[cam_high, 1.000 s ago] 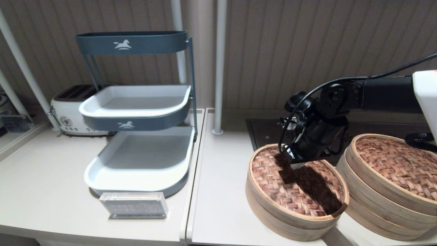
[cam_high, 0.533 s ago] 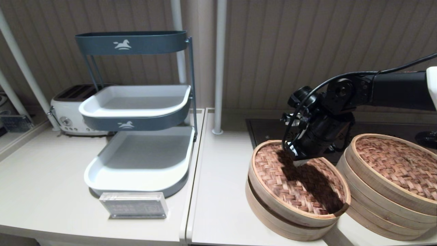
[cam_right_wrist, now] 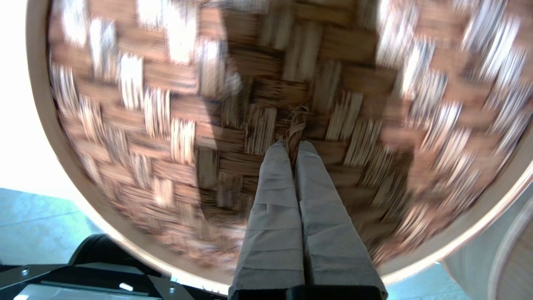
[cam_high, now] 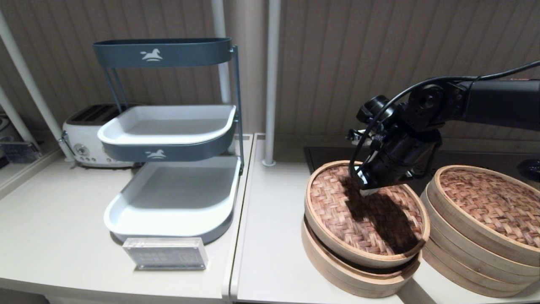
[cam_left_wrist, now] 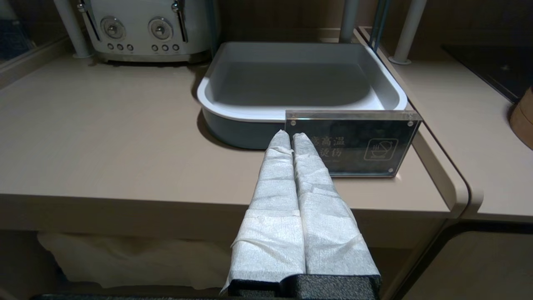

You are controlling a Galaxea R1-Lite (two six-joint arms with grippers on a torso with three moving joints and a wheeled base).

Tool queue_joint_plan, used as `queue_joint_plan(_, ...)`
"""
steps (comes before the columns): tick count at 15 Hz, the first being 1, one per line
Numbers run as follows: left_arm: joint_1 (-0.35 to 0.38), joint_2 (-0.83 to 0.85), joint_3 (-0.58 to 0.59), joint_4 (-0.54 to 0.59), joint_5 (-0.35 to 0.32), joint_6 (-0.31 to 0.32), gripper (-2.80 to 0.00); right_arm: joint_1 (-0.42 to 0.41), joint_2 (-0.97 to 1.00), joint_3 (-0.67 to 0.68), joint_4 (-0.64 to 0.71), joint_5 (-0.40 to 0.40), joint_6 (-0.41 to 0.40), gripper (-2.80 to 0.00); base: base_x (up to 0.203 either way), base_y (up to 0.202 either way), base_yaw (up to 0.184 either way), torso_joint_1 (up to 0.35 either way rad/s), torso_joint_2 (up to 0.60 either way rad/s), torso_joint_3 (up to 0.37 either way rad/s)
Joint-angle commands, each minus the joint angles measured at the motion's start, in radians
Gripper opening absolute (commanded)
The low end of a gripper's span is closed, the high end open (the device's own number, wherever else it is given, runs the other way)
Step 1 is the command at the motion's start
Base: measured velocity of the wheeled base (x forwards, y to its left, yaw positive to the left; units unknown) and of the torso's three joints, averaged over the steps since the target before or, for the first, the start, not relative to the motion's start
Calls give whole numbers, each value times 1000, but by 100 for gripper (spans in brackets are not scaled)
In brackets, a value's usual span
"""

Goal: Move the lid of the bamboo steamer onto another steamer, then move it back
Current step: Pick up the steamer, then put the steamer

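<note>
The bamboo steamer lid [cam_high: 337, 211], with a reddish-brown woven top and a pale hoop rim, hangs tilted just above the low steamer [cam_high: 358, 280], a dark gap showing between them. My right gripper [cam_high: 366, 191] is shut on the small woven loop [cam_right_wrist: 294, 129] at the lid's centre [cam_right_wrist: 175, 104]. To the right stands another steamer [cam_high: 485, 219], taller, of stacked hoops with its own woven lid. My left gripper [cam_left_wrist: 290, 137] is parked, shut and empty, in front of the left counter, and does not show in the head view.
A three-tier grey tray rack [cam_high: 168, 169] and a clear acrylic sign [cam_high: 165, 253] stand on the left counter, with a white toaster [cam_high: 90, 139] behind. A dark cooktop [cam_high: 329, 162] lies behind the steamers. White poles [cam_high: 270, 84] rise at the back.
My right gripper has risen with the lid in it. The lid lay on the low steamer a second ago and now hangs tilted above it.
</note>
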Motion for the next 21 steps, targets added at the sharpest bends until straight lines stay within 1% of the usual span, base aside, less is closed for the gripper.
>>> queue_joint_plan(1, 0, -2, 28, -1, 0, 0, -280, 2, -3, -16, 12, -3, -5, -280, 0, 0, 0, 0, 0, 0)
queue_joint_plan(4, 0, -2, 28, -1, 0, 0, -280, 5, -11, -14, 14, -33, -16, -280, 0, 0, 0, 0, 0, 0)
queue_joint_plan(7, 0, -2, 28, -1, 0, 0, -280, 6, -32, -14, 17, -36, -33, -280, 0, 0, 0, 0, 0, 0)
queue_joint_plan(13, 0, -2, 28, -1, 0, 0, -280, 14, -69, -15, 27, -79, -59, -280, 0, 0, 0, 0, 0, 0)
queue_joint_plan(17, 0, -2, 28, -1, 0, 2, -280, 16, -101, -16, 49, -111, -97, -280, 0, 0, 0, 0, 0, 0)
queue_joint_plan(21, 0, -2, 28, -1, 0, 2, -280, 15, -126, -16, 60, -124, -108, -280, 0, 0, 0, 0, 0, 0)
